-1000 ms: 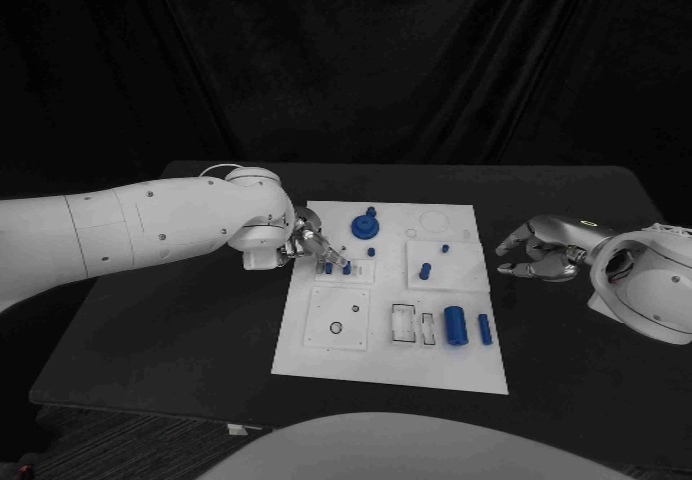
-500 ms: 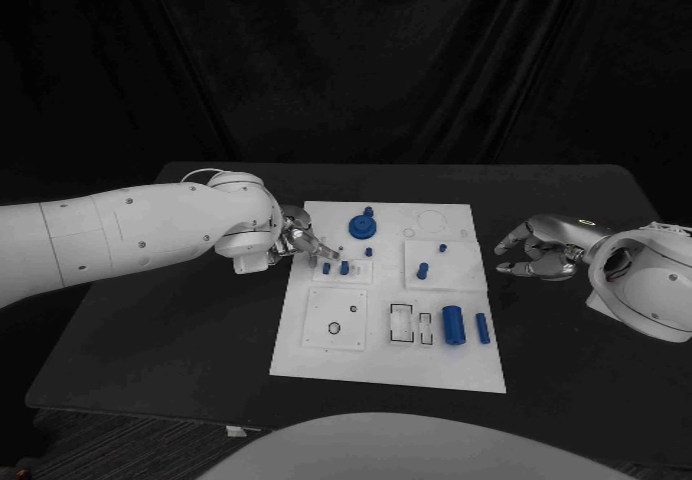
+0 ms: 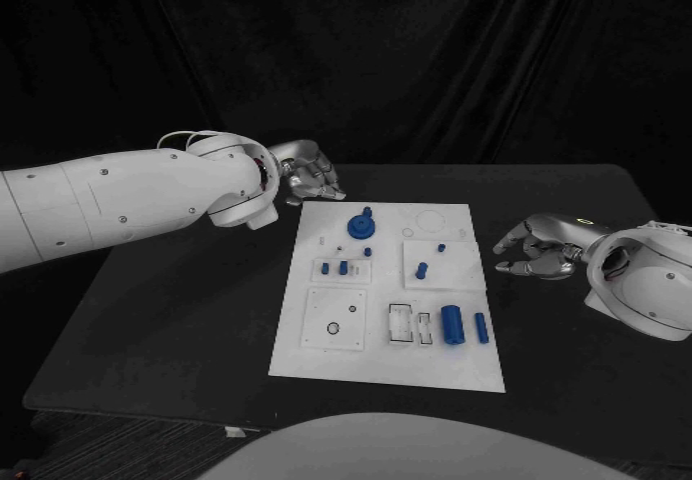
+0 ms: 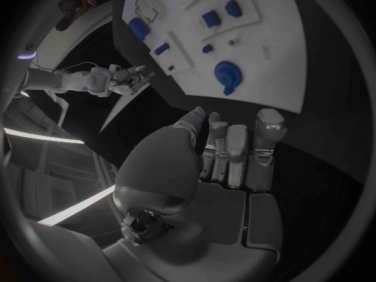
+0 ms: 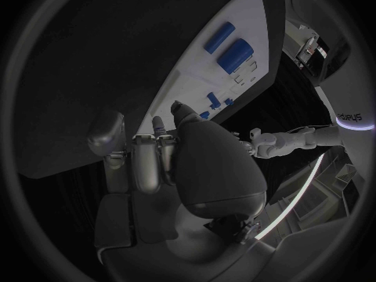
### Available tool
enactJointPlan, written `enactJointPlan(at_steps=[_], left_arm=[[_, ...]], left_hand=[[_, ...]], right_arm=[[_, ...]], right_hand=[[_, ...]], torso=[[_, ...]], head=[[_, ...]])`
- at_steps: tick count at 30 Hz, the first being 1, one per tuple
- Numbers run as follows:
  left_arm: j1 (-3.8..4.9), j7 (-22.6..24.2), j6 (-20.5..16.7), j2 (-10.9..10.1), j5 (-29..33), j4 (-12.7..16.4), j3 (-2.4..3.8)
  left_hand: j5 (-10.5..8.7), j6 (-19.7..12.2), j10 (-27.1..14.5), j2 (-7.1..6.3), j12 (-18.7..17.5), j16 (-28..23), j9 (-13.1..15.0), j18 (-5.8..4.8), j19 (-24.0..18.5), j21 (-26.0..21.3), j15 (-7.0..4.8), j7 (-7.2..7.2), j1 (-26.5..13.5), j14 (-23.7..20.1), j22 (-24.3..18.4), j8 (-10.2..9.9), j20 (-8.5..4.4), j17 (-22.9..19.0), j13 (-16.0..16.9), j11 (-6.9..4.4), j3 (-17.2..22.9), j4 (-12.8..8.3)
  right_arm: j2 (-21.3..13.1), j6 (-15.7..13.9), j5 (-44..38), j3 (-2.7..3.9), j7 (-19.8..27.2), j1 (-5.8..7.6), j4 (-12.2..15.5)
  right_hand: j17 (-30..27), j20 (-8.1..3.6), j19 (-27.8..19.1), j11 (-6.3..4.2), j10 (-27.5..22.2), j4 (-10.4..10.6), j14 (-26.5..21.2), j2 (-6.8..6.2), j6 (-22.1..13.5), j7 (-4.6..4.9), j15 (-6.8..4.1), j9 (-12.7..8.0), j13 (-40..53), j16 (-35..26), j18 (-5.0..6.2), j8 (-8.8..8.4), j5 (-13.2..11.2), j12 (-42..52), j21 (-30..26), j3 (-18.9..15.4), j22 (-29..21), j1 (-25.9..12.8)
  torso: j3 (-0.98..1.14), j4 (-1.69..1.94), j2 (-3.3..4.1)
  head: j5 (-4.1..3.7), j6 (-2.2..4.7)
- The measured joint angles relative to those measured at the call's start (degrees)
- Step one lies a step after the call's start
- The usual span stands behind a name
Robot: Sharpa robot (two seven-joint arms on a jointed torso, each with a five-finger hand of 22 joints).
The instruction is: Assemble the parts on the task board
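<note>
Head view: the left hand (image 3: 306,180) has lifted off the task board (image 3: 332,355) since a second ago, when it worked at the small blue pegs (image 3: 335,267) left of centre; it now hangs over the bench (image 3: 173,330) at upper left, fingers curled together, holding nothing. Those pegs stand in their block, so that step looks finished. The right hand (image 3: 537,252) stays beside the board's right edge, loosely curled and empty. Two blue cylinders (image 3: 466,325) lie at the board's lower right, long axes running up the frame; the round blue piece at the board's upper left is probably next.
</note>
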Motion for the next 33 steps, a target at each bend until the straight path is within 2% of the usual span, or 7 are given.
enactJointPlan(at_steps=[2,4,5,7,12,19,33], left_arm=[[-0.01,5.43,-1.85,1.0,-0.99,-0.73,0.0],[-0.25,9.64,-3.3,1.88,-2.96,-1.45,0.06],[-0.65,12.15,-4.2,2.47,-5.05,-2.04,0.09],[-1.41,15.17,-5.26,3.21,-8.75,-2.84,0.08],[-3.86,20.65,-7.08,5.12,-20.98,-5.03,0.0],[-5.99,24.09,-8.43,7.31,-32.93,-7.07,-0.06],[-7.48,25.47,-7.96,9.76,-39.82,-8.86,-0.02]], left_hand=[[-0.99,0.8,-4.37,-1.25,-10.31,-2.08,-4.5,0.0,0.22,1.45,1.13,1.3,3.29,-3.18,0.0,-2.83,1.15,-3.69,-8.7,1.51,3.97,-0.26],[-1.96,0.46,-5.6,-2.08,-17.21,0.17,-8.79,-0.11,6.39,9.24,0.93,1.58,5.01,2.72,0.0,-5.97,1.39,-2.2,-15.46,1.64,7.51,-0.44],[-2.92,0.37,-5.17,-3.03,-21.31,0.54,-12.14,-1.0,9.16,12.53,-0.07,0.85,5.76,5.77,0.0,-8.17,1.04,-2.55,-20.26,1.21,9.78,-0.52],[-4.58,0.9,-5.35,-4.92,-26.75,-0.48,-16.54,-0.98,11.61,15.12,-1.55,-0.85,5.79,8.48,0.0,-11.28,-0.21,-4.91,-26.58,-0.19,12.13,-0.46],[-6.66,0.92,-5.34,-7.19,-34.58,-3.9,-24.01,-0.97,13.21,15.81,-3.26,-3.34,5.43,10.22,0.0,-15.97,-1.63,-10.67,-36.54,-2.0,13.62,-0.65],[-8.74,3.27,-0.71,-8.21,-37.32,-4.32,-29.59,-0.96,13.84,15.42,-3.56,-4.26,3.59,12.14,0.0,-16.2,-2.26,-12.82,-43.19,-2.72,10.35,0.5],[-9.11,5.33,4.89,-8.52,-36.65,-3.87,-31.87,-1.86,14.63,15.42,-3.55,-4.04,1.94,12.56,0.0,-15.73,-2.24,-13.54,-44.38,-2.0,7.17,2.12]], right_arm=[[0.07,0.0,0.0,0.0,0.0,0.0,-0.06],[0.11,-0.01,0.0,0.0,0.0,0.0,-0.1],[0.12,-0.01,0.0,0.0,0.01,0.0,-0.11],[0.12,-0.04,0.0,0.0,0.03,0.0,-0.11],[-0.15,-0.33,0.0,0.0,0.19,0.0,0.2],[-1.25,-1.89,0.0,0.0,0.96,-0.01,1.17],[-1.51,-4.36,0.0,0.0,2.61,-0.01,1.32]], right_hand=[[0.0,0.0,0.0,0.0,0.0,-0.16,0.0,0.0,0.0,0.0,0.0,0.0,-0.01,0.0,0.0,0.0,0.0,0.0,0.0,0.16,0.0,0.0],[0.0,0.0,0.0,0.0,0.0,-0.16,0.0,0.0,0.0,0.0,0.0,0.0,-0.02,0.0,0.0,0.0,0.0,0.01,0.0,0.16,0.0,0.0],[0.0,0.0,0.0,0.0,0.0,-0.16,0.0,0.0,0.0,0.0,0.0,0.0,-0.02,0.0,0.0,0.0,0.0,0.01,0.0,0.16,0.0,0.0],[0.0,0.0,0.0,0.0,0.0,-0.16,0.0,0.0,0.14,-0.14,0.0,0.0,-0.03,0.0,0.0,0.0,0.0,0.01,0.0,0.16,-0.01,0.0],[0.0,0.0,0.0,0.0,0.0,-0.16,0.0,0.0,0.21,-0.21,0.0,0.01,-0.29,0.0,0.0,0.0,0.25,0.16,0.0,0.16,-0.01,0.0],[0.0,0.0,0.0,0.0,0.0,-0.16,0.0,-0.24,0.76,-0.27,0.0,0.01,-0.84,0.0,0.0,0.0,0.25,0.23,0.42,0.16,-0.01,0.23],[0.0,0.0,0.0,0.0,0.0,-0.16,0.0,-0.24,1.13,-0.3,0.0,0.01,-1.14,0.0,0.0,0.0,0.45,0.42,0.42,0.16,-0.01,0.23]], torso=[[0.05,-0.02,0.03],[0.1,-0.02,0.06],[0.14,-0.02,0.09],[0.19,-0.02,0.13],[0.26,-0.02,0.26],[0.15,-0.13,0.34],[0.05,-0.03,0.46]], head=[[-0.07,0.0],[-0.17,0.0],[-0.26,0.0],[-0.32,0.0],[-0.58,0.0],[-0.76,-0.01],[-0.84,-0.01]])
